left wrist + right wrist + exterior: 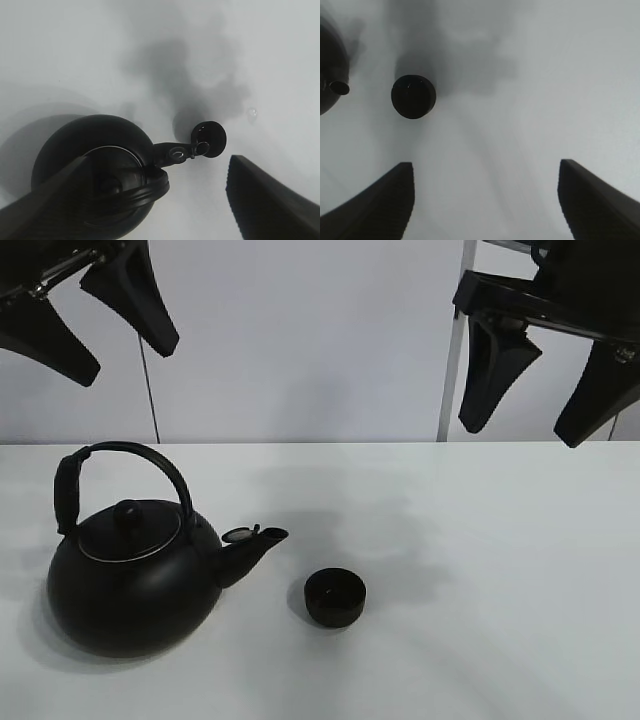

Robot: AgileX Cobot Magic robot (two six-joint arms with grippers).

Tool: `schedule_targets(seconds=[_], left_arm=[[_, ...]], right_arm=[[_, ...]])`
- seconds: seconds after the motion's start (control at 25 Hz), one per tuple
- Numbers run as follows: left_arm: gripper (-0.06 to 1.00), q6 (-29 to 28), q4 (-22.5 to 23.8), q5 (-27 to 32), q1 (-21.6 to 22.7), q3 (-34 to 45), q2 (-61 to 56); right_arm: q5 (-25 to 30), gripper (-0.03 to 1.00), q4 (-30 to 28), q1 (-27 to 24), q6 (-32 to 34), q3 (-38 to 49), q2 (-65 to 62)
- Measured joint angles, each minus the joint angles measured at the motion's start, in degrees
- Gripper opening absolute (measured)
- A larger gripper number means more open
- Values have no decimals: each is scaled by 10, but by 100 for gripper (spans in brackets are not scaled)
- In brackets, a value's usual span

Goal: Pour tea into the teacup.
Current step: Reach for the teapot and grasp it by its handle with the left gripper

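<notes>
Hanging high above the white table [500, 570], the left gripper [125, 362] and right gripper [520, 432] both stand spread wide, holding nothing. Under the left one sits the black kettle [130, 585], arched handle [125, 452] upright, spout [255, 545] aimed at the teacup [335, 598], which stands just beside it without touching. Nothing is grasped yet; the next move, I judge, calls for the left gripper to descend and close on that handle.

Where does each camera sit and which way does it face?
Exterior high: mounted high, facing down over the table at kettle and teacup; left end effector and right end effector hang open.
Left wrist: on the left arm, looking down onto the kettle; its fingers show.
Right wrist: on the right arm, looking down at the teacup; its fingers show.
All share the teacup.
</notes>
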Motion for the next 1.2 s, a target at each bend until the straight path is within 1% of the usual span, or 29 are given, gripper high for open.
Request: schedule_targets(seconds=[1.2], left_arm=[[54, 0, 0, 1, 0, 0, 0]], right_arm=[[0, 55, 2, 0, 1, 0, 0]])
